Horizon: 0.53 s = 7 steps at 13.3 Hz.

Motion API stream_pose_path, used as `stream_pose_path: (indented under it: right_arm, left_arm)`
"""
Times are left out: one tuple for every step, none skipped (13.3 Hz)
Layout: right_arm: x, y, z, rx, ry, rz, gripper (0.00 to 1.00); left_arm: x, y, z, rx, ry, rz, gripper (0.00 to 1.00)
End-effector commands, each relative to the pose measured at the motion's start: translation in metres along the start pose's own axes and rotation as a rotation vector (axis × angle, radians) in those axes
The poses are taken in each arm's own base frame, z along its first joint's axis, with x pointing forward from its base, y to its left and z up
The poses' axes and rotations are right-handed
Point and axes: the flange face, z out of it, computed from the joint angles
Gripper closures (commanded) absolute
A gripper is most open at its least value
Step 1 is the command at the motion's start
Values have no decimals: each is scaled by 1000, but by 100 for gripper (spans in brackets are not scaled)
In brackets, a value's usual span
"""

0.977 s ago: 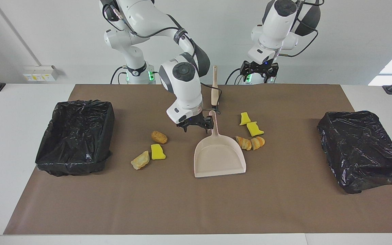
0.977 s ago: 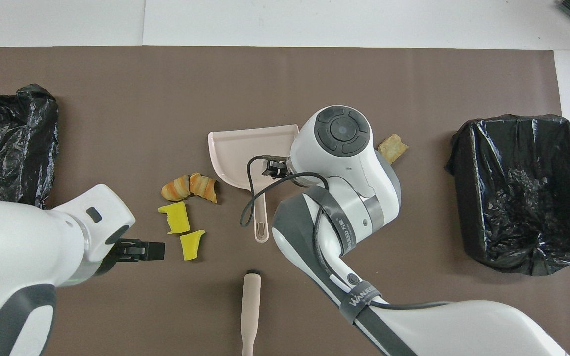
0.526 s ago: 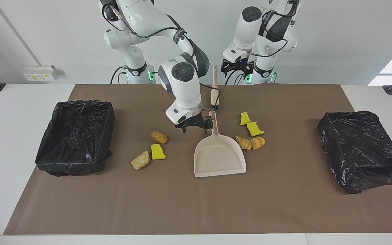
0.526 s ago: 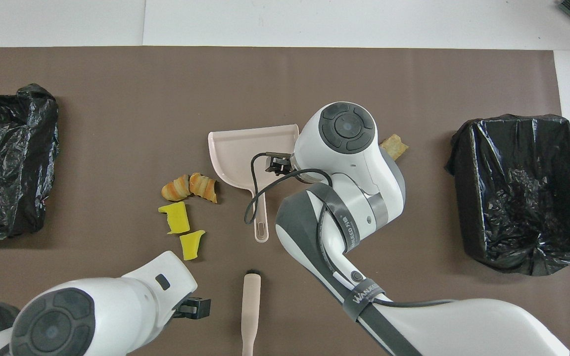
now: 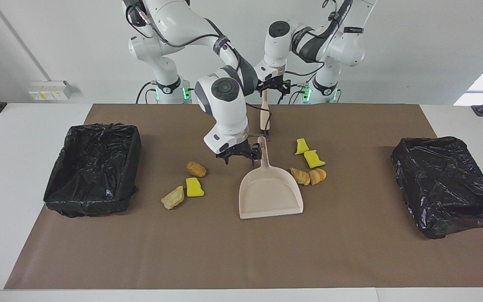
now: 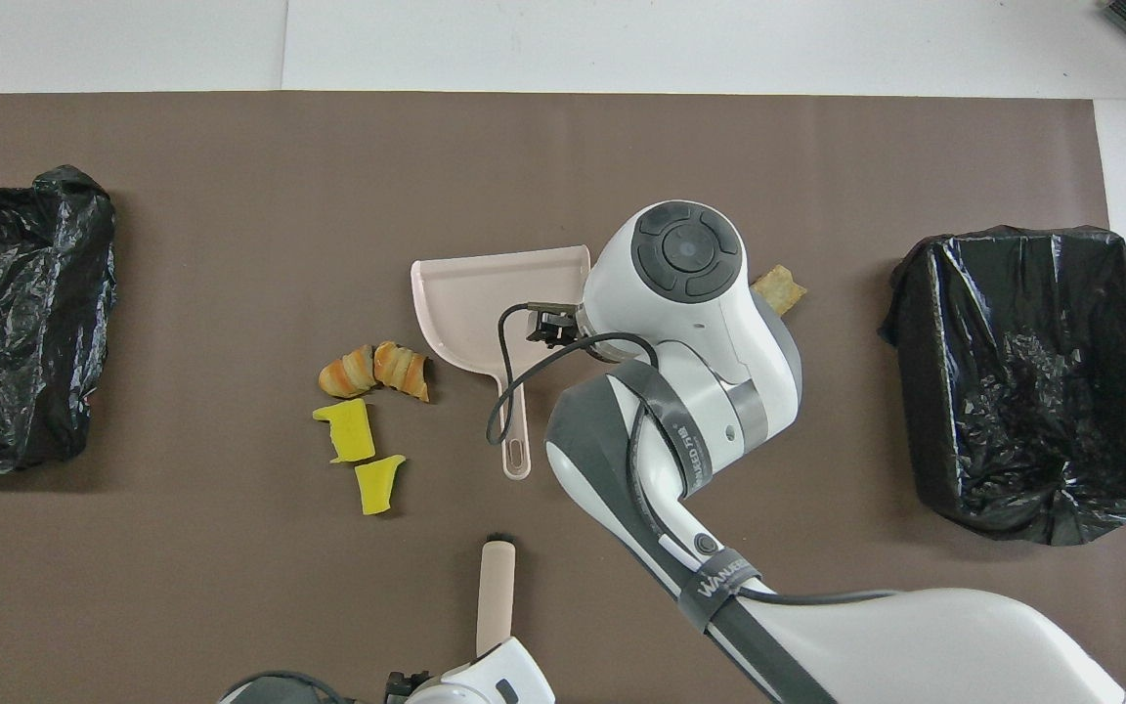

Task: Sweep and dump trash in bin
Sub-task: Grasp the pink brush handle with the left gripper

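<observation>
Brown mat (image 5: 241, 251) covers most of the table. Two black-lined bins: one (image 5: 92, 167) toward the right arm's end, one (image 5: 447, 184) toward the left arm's end, both well apart from the middle.

Right arm reaches over mid-table; right gripper (image 5: 241, 156) hangs well above the table near the dustpan's handle, fingers spread, holding nothing. Left arm bends in near the robots' edge; left gripper (image 5: 271, 89) sits over the top end of the brush (image 5: 263, 111), fingers spread, not pinching it yet as far as I can tell.

Dustpan (image 5: 271, 191) lies flat mid-mat, open mouth pointing away from the robots, handle toward them. Brush lies nearer the robots than the pan, roughly in line w/ its handle.

Trash, all on the mat, none in pan or bin:
- two croissant-like lumps (image 5: 308, 176) touching the pan's side, toward the left arm's end
- two yellow sponge bits (image 5: 308, 153) just nearer the robots than those
- brown lump (image 5: 196, 169), yellow sponge (image 5: 194, 187) and tan lump (image 5: 173, 198) grouped between pan and the right-arm bin.

Step in hand, prob.: each gripper picks up its tool. To do well: right gripper needs to shift sideways and down so the pan handle sits between the fingers, then close mid-handle w/o shoving the pan into the croissants. Left should drop straight onto the brush shaft and close square, so it doesn't roll away.
</observation>
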Motion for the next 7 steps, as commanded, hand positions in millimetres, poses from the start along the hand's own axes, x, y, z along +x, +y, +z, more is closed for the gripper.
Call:
stream_pose_path:
  right_arm:
    - [2, 3, 3, -6, 2, -25, 0]
    - [2, 4, 4, -7, 1, -24, 0]
    - [2, 4, 4, -7, 1, -24, 0]
    - [2, 5, 4, -8, -1, -25, 0]
    - [2, 5, 4, -8, 0, -25, 0]
    - [3, 6, 4, -8, 0, -33, 0]
    - [5, 10, 4, -9, -4, -35, 0]
  left_arm:
    - [-12, 19, 21, -2, 1, -2, 0]
    - [-14, 19, 24, 3, -5, -6, 0]
    - [-23, 24, 29, 12, -11, -1, 0]
    - [-33, 30, 32, 18, -13, 5, 0]
    - [-33, 30, 32, 18, -14, 4, 0]
    - [-34, 30, 33, 21, -21, 1, 0]
    - [-36, 29, 34, 26, -25, -5, 0]
